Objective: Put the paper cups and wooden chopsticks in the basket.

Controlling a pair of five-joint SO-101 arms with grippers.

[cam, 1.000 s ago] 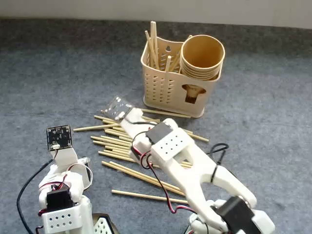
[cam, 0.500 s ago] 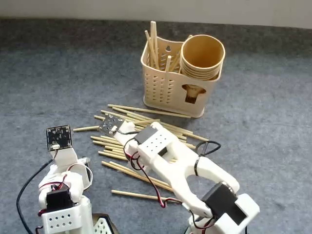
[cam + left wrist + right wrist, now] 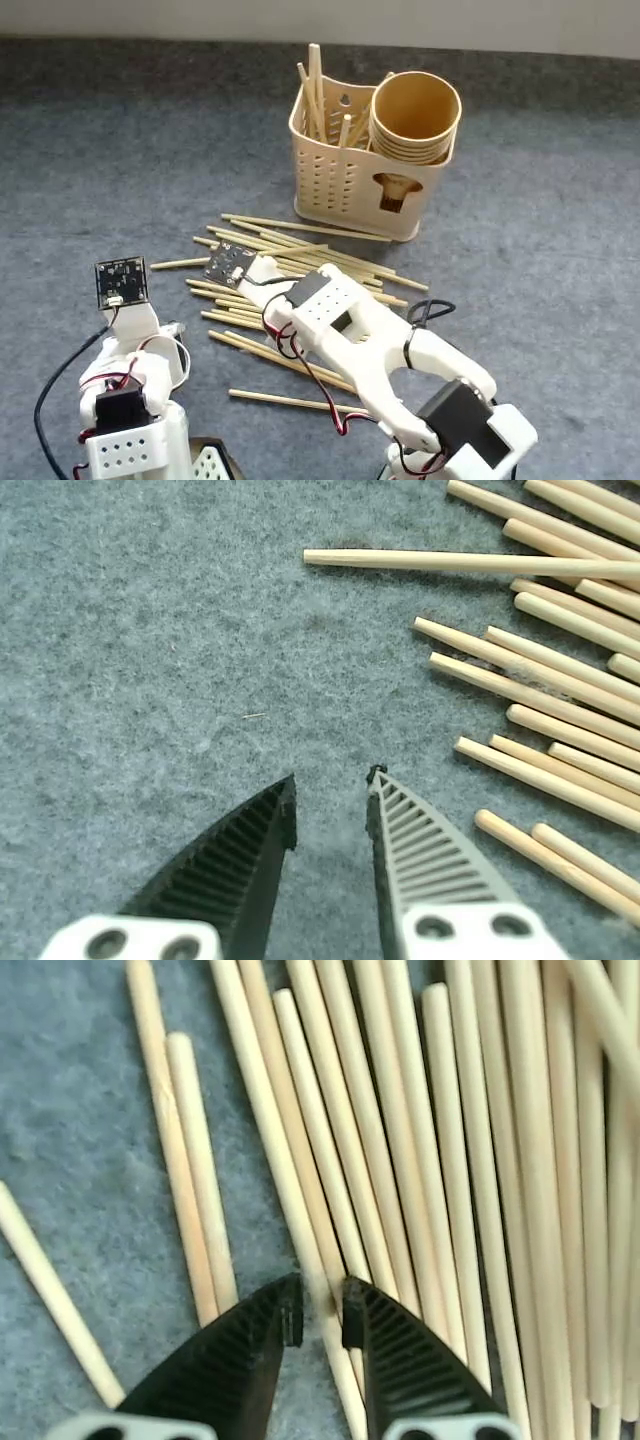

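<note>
**Right tool down in the pile, part open around one stick**

A second ago the right arm (image 3: 360, 340) stood higher, with its wrist over the far edge of the pile, nearer the basket (image 3: 340, 180). Since then it has dropped and pulled back toward the near side. Over the last half second it has hardly shifted. The long sticks close to the basket, which the arm covered before, now lie in plain sight. The left arm (image 3: 130, 390) has not moved, and the basket's load is the same.

In the right wrist view we see the right tool (image 3: 320, 1310) closed to a narrow gap around a chopstick (image 3: 262, 1110), which runs between its two tips. That stick lies flat among the loose chopsticks (image 3: 300, 245) on the grey tabletop (image 3: 120, 150).

The left tool (image 3: 330, 785) is open over bare tabletop, its jaws spread apart and holding nothing. The blunt ends of several sticks lie just beside it.

The paper cups (image 3: 415, 115) sit stacked in one side of the basket. The upright chopsticks (image 3: 315, 85) stand in the other side.

Neighbouring sticks lie packed against the one between the tips on one side only, some touching it. From above, the right arm hides the middle of the pile. A few sticks show on the near side, apart from the rest.
</note>
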